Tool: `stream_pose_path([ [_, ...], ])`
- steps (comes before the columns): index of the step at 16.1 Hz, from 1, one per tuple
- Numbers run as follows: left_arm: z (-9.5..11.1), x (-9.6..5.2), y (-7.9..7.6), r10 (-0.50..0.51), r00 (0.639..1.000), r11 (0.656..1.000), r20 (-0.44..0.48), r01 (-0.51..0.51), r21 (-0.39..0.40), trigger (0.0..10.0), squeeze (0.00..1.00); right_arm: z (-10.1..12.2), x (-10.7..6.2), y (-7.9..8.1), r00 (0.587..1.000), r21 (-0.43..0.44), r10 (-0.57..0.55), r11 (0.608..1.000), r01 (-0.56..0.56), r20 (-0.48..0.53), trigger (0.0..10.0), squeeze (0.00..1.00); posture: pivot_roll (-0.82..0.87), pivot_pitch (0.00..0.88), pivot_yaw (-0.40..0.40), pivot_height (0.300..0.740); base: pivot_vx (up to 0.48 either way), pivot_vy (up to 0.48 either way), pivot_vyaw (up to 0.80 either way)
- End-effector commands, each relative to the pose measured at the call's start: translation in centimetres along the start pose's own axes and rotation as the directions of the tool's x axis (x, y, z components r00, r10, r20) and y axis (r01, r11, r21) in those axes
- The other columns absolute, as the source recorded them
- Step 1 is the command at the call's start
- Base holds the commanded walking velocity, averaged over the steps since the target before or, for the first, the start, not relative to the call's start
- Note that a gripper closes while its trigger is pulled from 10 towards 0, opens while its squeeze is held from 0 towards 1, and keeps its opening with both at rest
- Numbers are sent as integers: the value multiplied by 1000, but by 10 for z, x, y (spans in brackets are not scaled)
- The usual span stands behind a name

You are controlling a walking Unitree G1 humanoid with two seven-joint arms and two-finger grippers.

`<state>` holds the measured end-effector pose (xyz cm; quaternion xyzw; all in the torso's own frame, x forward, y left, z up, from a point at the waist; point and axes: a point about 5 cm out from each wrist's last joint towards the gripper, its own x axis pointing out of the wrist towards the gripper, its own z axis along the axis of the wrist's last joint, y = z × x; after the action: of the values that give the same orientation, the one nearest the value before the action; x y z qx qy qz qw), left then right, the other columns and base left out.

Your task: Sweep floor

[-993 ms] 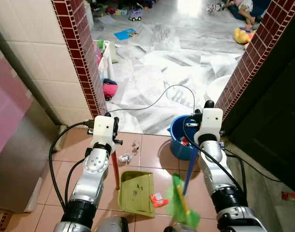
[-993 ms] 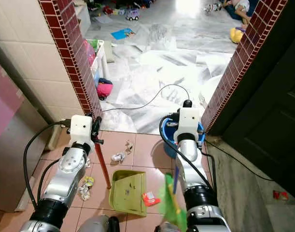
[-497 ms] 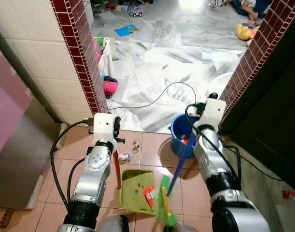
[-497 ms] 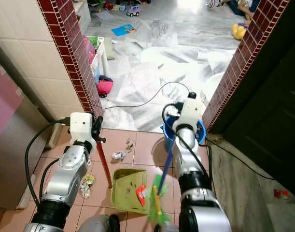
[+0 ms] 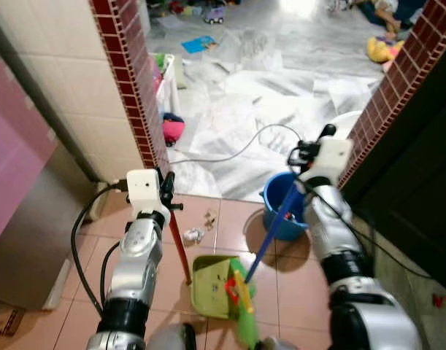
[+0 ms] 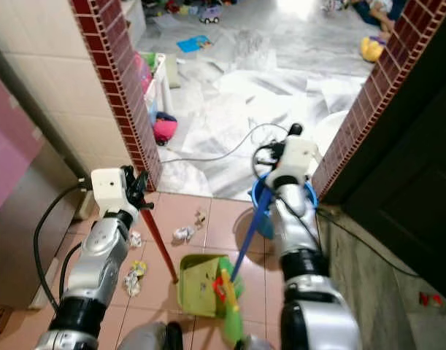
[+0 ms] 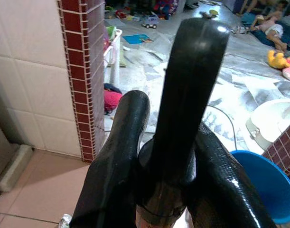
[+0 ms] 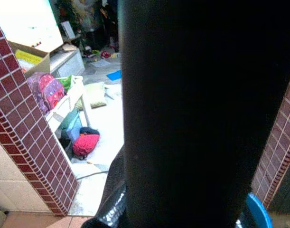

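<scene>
Pink floor tiles [image 5: 230,226] meet a pale marble floor [image 5: 230,124] at a doorway framed by red-brick-tiled pillars, with toys scattered far beyond. On the left side, the left gripper [image 5: 164,193] is clamped on the red handle [image 5: 180,251] of a green dustpan [image 5: 212,288], which rests on the tiles below and slightly inward of that gripper; in the left wrist view its black fingers [image 7: 123,156] close around the dark top of the handle. The right gripper [image 5: 310,154] is pinched on the blue broomstick [image 5: 270,233], which slants down and inward from it to the green broom head [image 5: 244,306] resting at the dustpan's open edge. A red scrap [image 5: 232,290] lies in the dustpan beside the bristles. Crumpled bits of litter [image 5: 194,235] lie on the tiles just below the left gripper, beside the red handle. A blue bucket [image 5: 285,211] stands directly beneath the right gripper, behind the broomstick, and a black cable [image 5: 237,149] loops across the marble ahead of both grippers.
</scene>
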<state>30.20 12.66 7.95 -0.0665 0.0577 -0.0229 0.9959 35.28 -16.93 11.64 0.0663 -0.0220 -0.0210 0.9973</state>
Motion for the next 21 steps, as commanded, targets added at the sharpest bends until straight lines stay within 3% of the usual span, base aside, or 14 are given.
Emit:
stream_pose_path([
  [1,-20,-3,-5,-2,996,999,-88,-3,-54,10000,0,28,8,-4,992,35,15,999,-19,122,10000,0,10,0,-40,740,0,0,0],
  [3,-12,0,7,51,998,997,-37,-54,-61,10000,0,43,13,-12,986,96,57,993,-73,158,10000,0,4,0,-44,740,0,0,0],
  [5,-8,1,12,63,998,993,-3,-63,-103,10000,0,44,17,-9,985,140,107,982,-126,137,10000,0,9,0,-47,740,0,0,0],
  [7,-4,2,14,66,997,988,26,-62,-140,10000,0,43,20,3,977,273,181,940,-206,112,10000,0,13,0,-52,740,0,0,0],
  [9,-3,3,14,66,997,988,34,-61,-142,10000,0,50,22,10,962,337,237,902,-271,138,10000,0,14,0,-51,740,0,0,0],
  [11,-3,4,18,76,996,988,36,-71,-136,10000,0,68,24,11,932,258,304,901,-349,199,10000,0,12,0,-47,740,0,0,0],
  [14,3,5,28,123,990,986,61,-116,-116,10000,0,97,23,7,881,65,389,905,-419,269,10000,0,8,0,-38,740,0,0,0],
  [16,9,5,35,155,984,984,88,-145,-108,10000,0,105,23,0,883,3,379,919,-395,278,10000,0,10,0,-35,740,0,0,0],
  [18,24,0,41,170,973,985,157,-162,-60,10000,0,107,23,-8,893,-1,343,934,-358,290,10000,0,13,0,-33,740,0,0,0],
  [21,42,-11,46,190,953,982,236,-190,-26,10000,0,97,14,-8,902,-76,323,946,-315,285,10000,0,27,0,-33,740,0,0,0],
])
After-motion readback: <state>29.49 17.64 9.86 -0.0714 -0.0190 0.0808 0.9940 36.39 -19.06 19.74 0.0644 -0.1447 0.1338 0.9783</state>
